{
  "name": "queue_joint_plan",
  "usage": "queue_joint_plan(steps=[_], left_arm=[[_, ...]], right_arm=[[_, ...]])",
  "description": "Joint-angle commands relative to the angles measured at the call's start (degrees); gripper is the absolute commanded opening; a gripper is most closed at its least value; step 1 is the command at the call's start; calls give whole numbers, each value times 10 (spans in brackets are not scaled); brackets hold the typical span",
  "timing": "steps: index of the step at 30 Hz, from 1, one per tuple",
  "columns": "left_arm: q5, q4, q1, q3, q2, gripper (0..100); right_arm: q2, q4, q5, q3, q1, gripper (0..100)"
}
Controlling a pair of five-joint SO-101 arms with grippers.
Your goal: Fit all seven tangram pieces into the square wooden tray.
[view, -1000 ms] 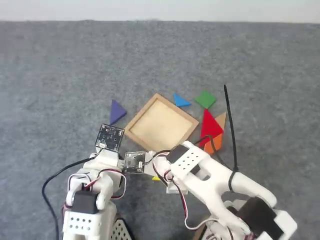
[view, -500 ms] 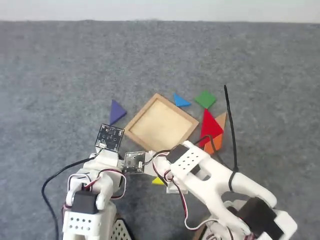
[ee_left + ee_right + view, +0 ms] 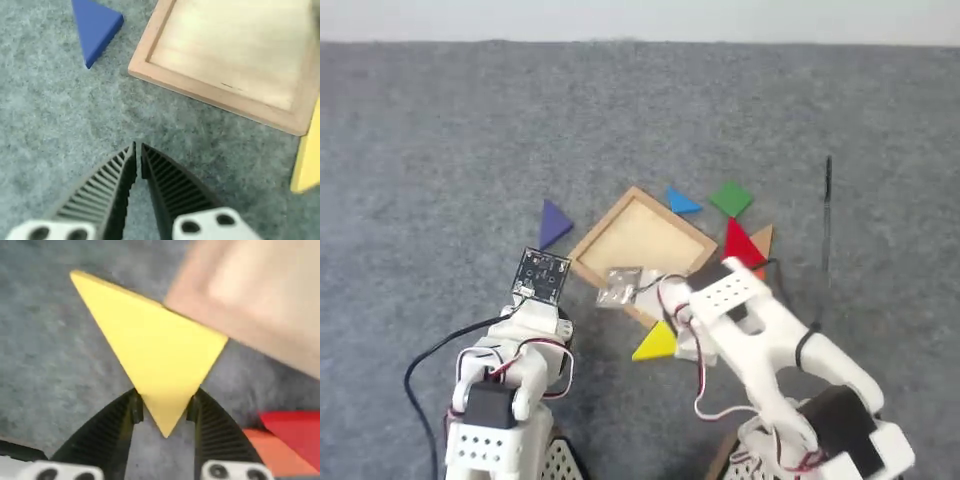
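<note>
The square wooden tray is set cornerwise on the grey carpeted table, and its floor is seen as bare pale wood. A short dark mark is noted on that floor close to one wall; it cannot be read as writing. Every piece that is seen lies outside the tray. The yellow triangle is found just beside the tray's corner nearest the arms, and it is gripped at one of its points between the two black fingers of the right gripper, which are closed against its edges. In the right wrist view, one edge of the triangle is seen against the outside of the tray's wall; whether the piece is lifted off the table cannot be told. The purple-blue triangle is laid near the tray's left corner, apart from it. The small blue triangle is placed just beside the tray's far right edge, and the green square is set a little beyond that. The red triangle is laid close to the tray's right corner, with the tan piece touching its outer side and the orange piece next to it. The left gripper is held low over the table near the tray's near left edge, its ribbed fingers drawn almost together with nothing between them. A black cable is seen well to the right of the tray.
</note>
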Motion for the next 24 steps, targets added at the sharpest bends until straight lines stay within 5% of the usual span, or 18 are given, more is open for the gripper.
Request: queue_joint_plan(steps=[1, 14, 24], left_arm=[[-1, 1, 1, -6, -10, 19], [-1, 1, 1, -6, -10, 19], [-1, 1, 1, -6, -10, 19]], right_arm=[[1, -1, 7, -27, 61, 120], [-7, 13, 4, -70, 189, 122], [-161, 93, -30, -69, 16, 164]])
